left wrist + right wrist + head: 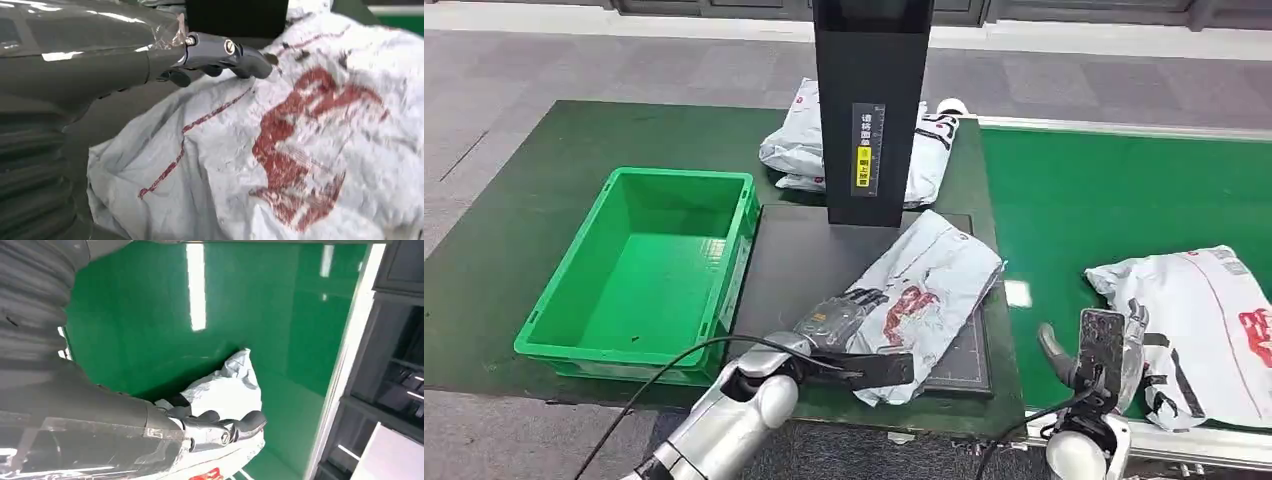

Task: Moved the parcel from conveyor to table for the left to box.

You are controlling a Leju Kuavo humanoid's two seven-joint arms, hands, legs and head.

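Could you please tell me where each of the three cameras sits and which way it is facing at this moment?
Head view: high on the body, looking forward and down at the green bin, black platform and conveyor; both arms show.
Left wrist view: behind the left hand, facing the red-printed parcel.
Right wrist view: behind the right hand, facing the conveyor and a second parcel.
Shared: head and left wrist views both show the left hand on the red-printed parcel.

Black post [871,110] blocks behind parcel [929,285]; green bin [649,270] open top leftward.
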